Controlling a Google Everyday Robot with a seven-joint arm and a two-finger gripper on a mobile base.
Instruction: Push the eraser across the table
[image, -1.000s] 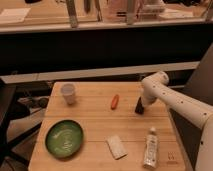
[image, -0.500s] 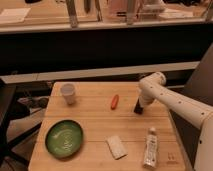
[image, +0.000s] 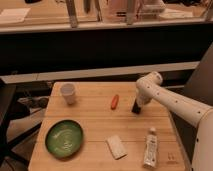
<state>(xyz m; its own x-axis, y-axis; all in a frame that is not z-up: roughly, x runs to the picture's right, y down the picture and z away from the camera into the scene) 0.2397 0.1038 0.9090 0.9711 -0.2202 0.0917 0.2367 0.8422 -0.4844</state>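
Desk (image: 95, 125) of light planks carries, from left: green plate (image: 64, 138) at near left, white cup (image: 68, 93) far left, pale block (image: 116, 147) near centre, orange carrot piece (image: 114, 101). Claw (image: 135, 107) stands just right of the carrot; its opening cannot be told. Eraser not discernible, possibly hidden at the claw. White tube (image: 150, 146) lies near right.

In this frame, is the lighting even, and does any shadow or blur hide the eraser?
Camera view: warm, fairly even light on the table; the band behind it is dark. The whole picture is soft. The gripper sits low right of the carrot, and the dark eraser merges with it, so its edges cannot be told apart.
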